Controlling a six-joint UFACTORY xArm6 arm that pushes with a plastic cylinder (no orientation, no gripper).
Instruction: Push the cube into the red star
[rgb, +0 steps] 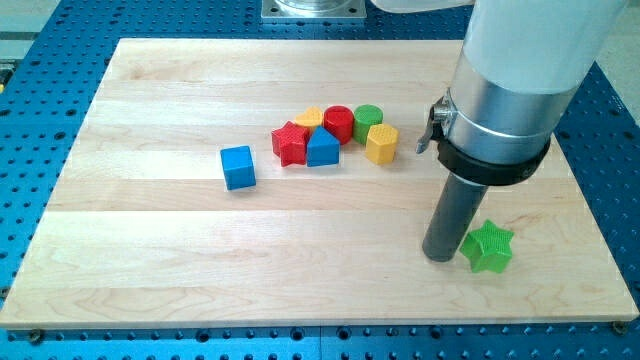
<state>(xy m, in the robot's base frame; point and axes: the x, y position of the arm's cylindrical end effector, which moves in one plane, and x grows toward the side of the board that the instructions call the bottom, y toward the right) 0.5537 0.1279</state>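
Observation:
The blue cube sits alone at the board's left of centre. The red star lies to its right, at the left end of a cluster, a small gap apart from the cube. My tip rests on the board at the lower right, far right of the cube and the red star, and right beside a green star on its right.
The cluster next to the red star holds a blue block, a yellow block, a red cylinder, a green cylinder and a yellow hexagon. The wooden board lies on a blue perforated table.

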